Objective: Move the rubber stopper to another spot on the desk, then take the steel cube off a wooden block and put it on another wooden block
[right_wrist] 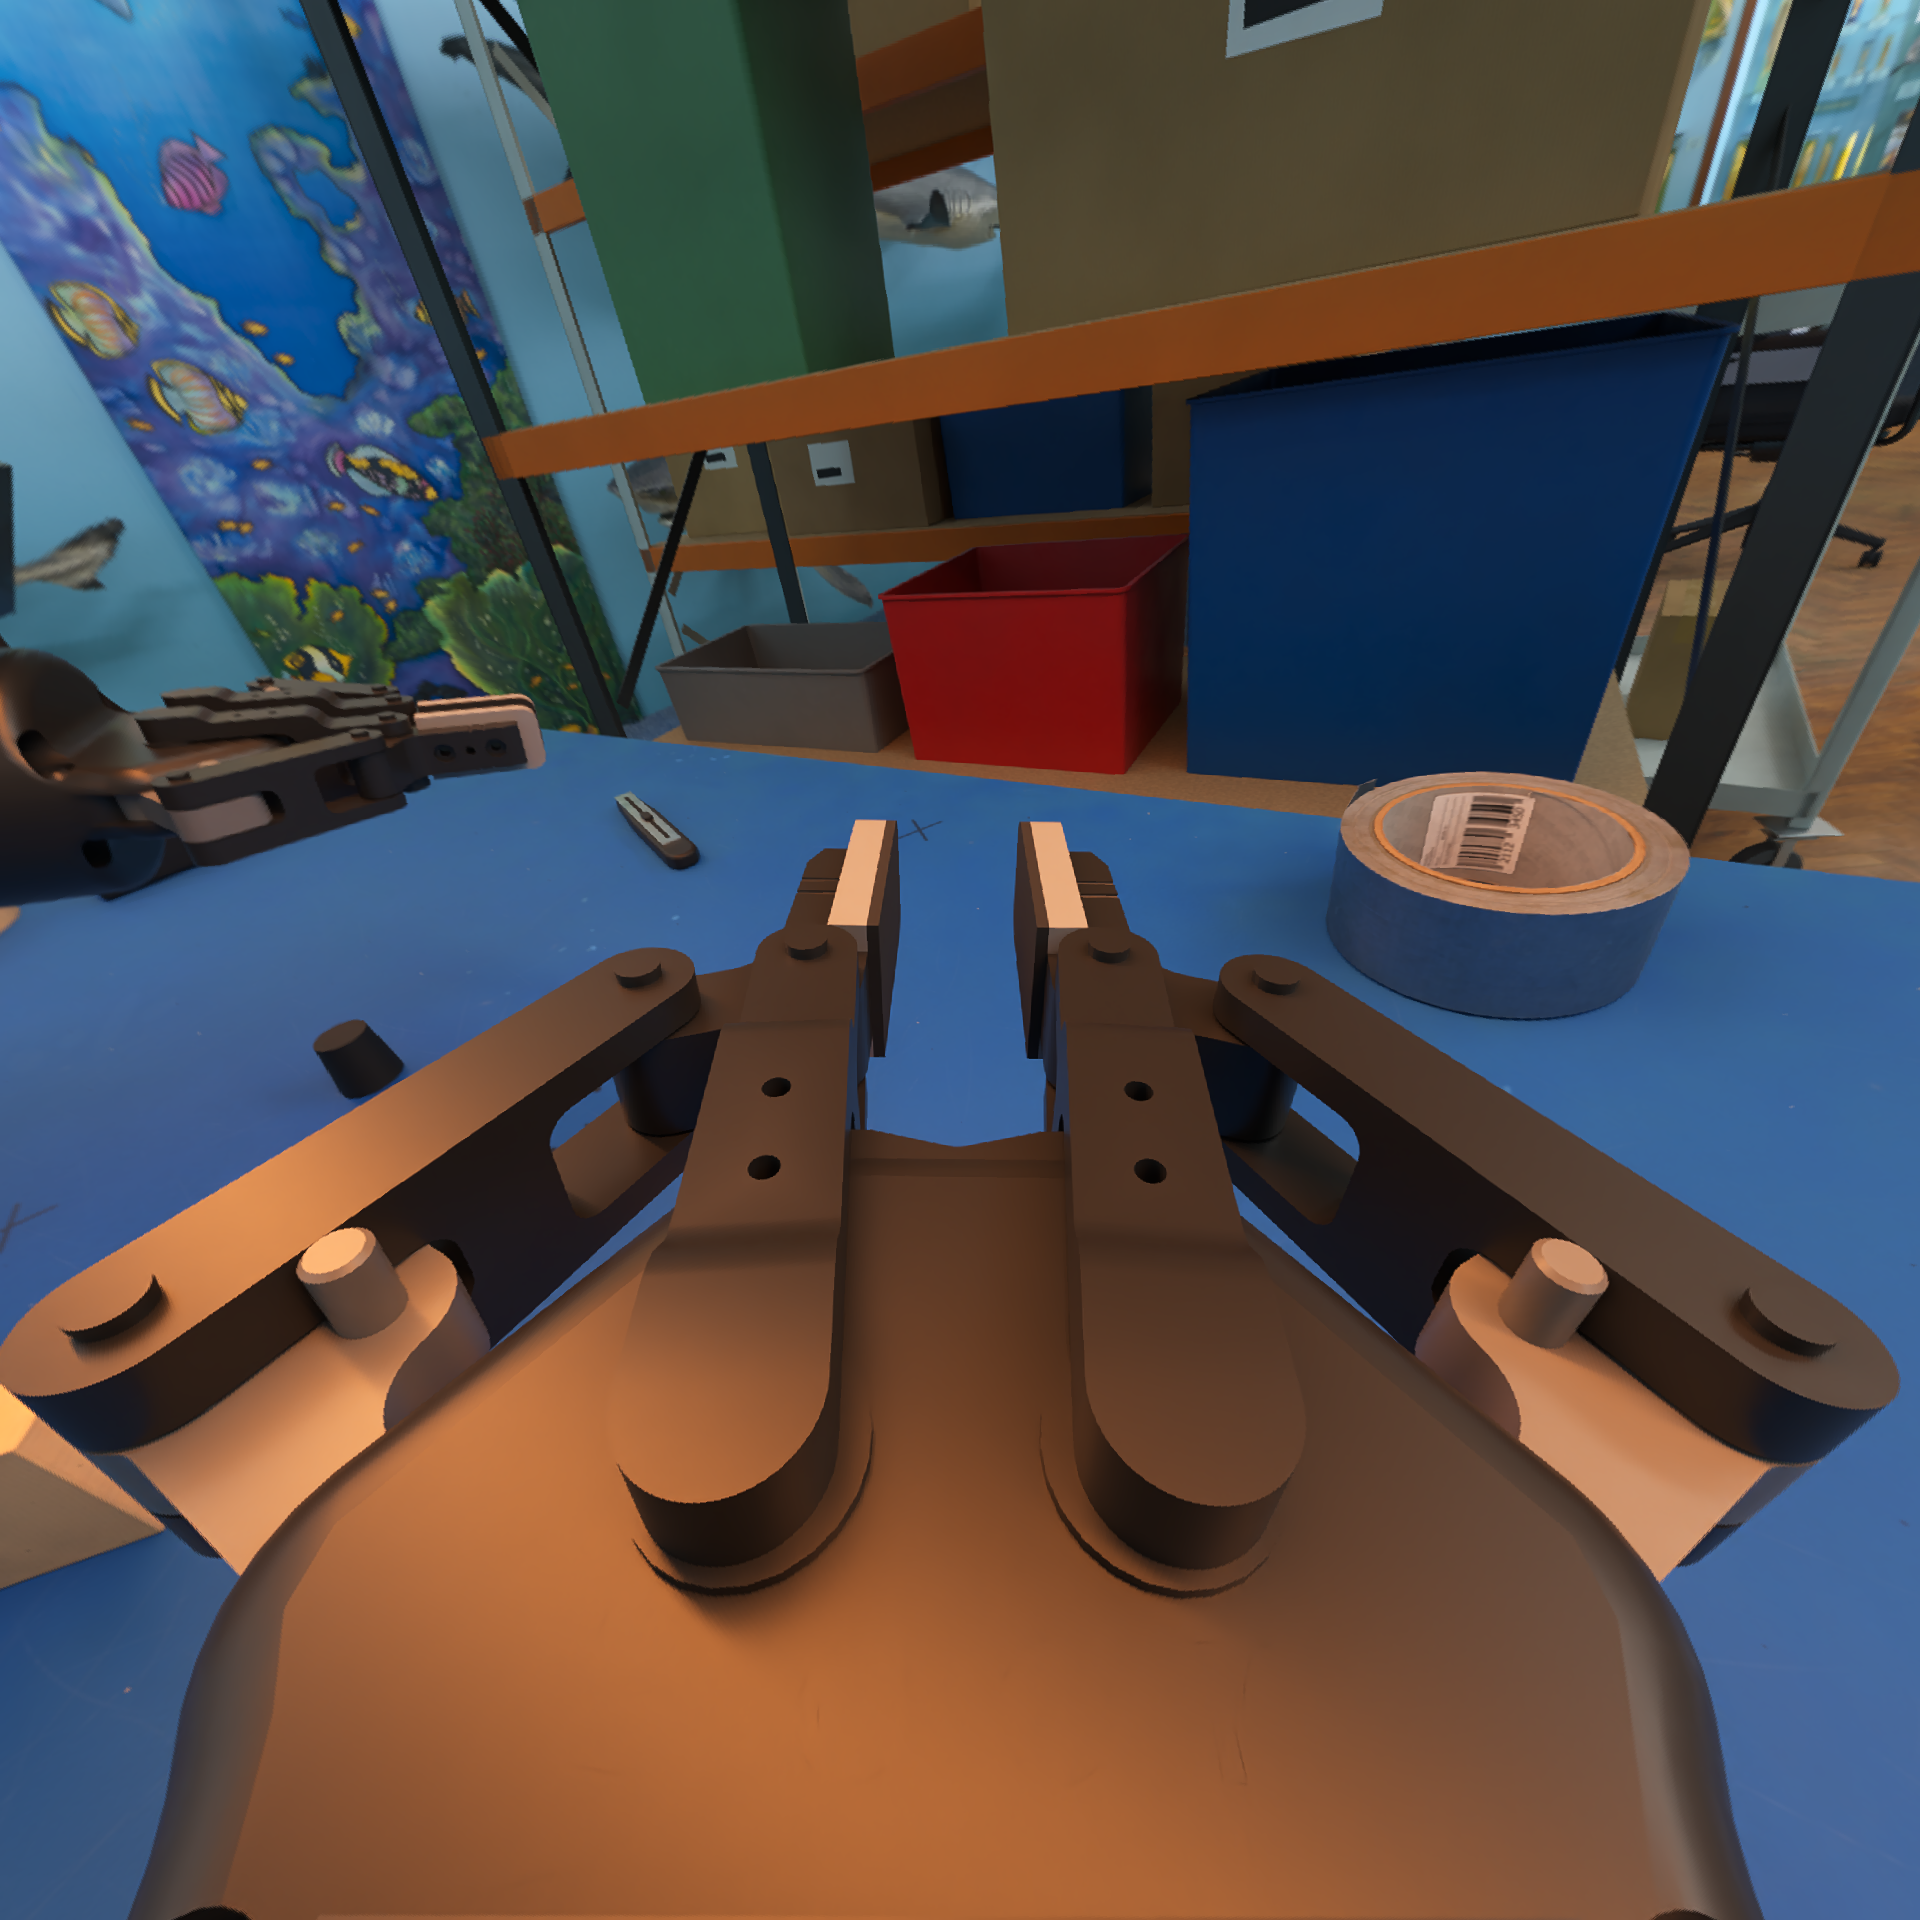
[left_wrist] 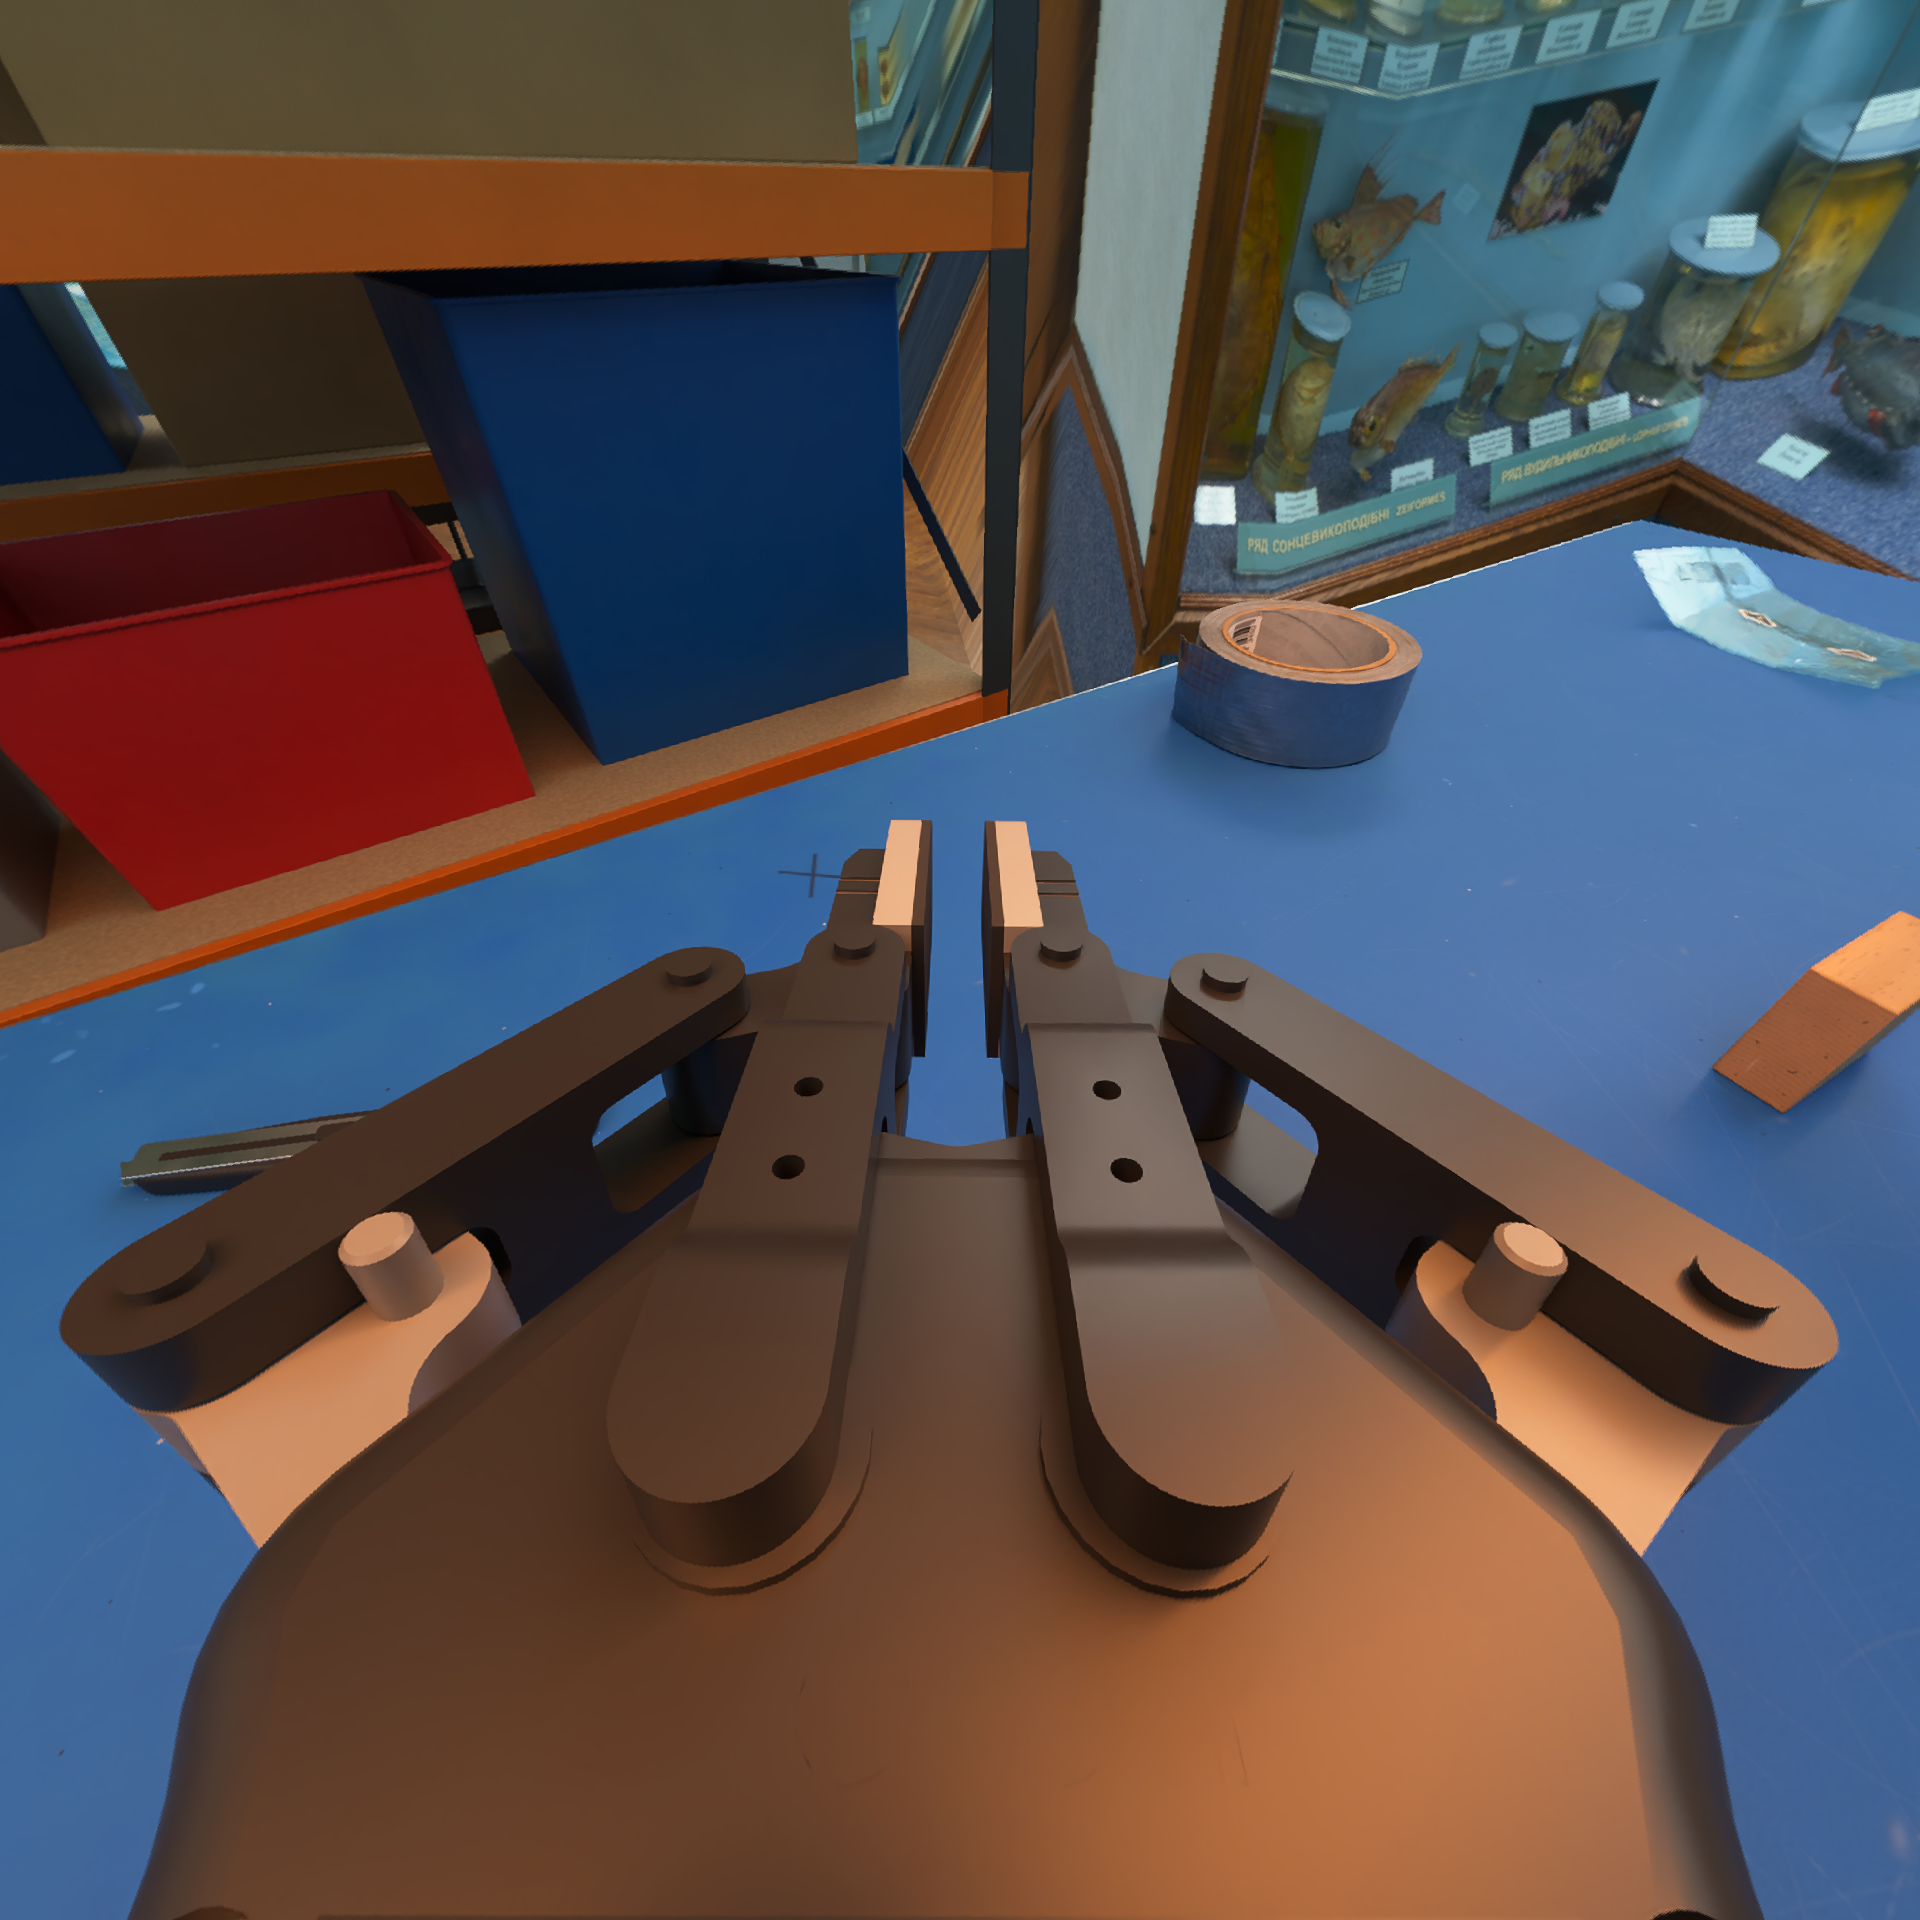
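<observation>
The black tapered rubber stopper [right_wrist: 356, 1057] stands on the blue desk [right_wrist: 1039, 810], left of my right gripper [right_wrist: 958, 862]. That gripper hovers over the desk, its jaws a little apart and empty. My left gripper [left_wrist: 958, 862] has its jaws almost together with nothing between them; it also shows in the right wrist view [right_wrist: 520, 732], beyond the stopper. A wooden block [left_wrist: 1823, 1013] lies at the right edge of the left wrist view. A pale block corner [right_wrist: 52, 1496] shows at the lower left. The steel cube is not in view.
A roll of blue tape [left_wrist: 1294, 681] sits near the desk's far edge, also seen in the right wrist view [right_wrist: 1496, 894]. A small utility knife and a clear plastic bag [left_wrist: 1766, 623] lie on the desk. A shelf with a red bin [right_wrist: 1039, 665] and a blue bin [right_wrist: 1434, 582] stands behind.
</observation>
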### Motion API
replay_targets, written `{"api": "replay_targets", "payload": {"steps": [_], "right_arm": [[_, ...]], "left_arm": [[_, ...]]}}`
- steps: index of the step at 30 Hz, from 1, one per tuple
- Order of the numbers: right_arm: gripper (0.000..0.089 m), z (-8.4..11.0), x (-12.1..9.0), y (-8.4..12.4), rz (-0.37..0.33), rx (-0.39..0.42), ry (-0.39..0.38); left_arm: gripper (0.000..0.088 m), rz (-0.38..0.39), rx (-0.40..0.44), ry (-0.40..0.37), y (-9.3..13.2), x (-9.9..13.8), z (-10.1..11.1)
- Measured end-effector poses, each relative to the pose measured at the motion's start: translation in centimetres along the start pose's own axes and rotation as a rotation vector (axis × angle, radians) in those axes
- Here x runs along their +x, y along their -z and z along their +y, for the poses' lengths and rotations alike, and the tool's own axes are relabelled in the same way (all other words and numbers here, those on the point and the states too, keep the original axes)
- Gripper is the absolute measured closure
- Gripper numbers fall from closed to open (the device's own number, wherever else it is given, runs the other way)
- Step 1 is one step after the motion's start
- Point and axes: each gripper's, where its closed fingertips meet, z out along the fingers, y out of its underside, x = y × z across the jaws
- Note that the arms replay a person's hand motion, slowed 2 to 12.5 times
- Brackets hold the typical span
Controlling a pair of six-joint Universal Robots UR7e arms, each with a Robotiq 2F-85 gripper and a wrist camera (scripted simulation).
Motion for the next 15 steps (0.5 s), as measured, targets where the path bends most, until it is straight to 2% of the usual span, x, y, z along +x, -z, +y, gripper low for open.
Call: {"api": "replay_targets", "payload": {"steps": [15], "right_arm": [[0.069,0.6,-1.6,-0.6,0.013,-0.05,0.172]], "left_arm": [[0.0793,0.001,0.015,0.017,0.2,-0.3,-0.4]]}}
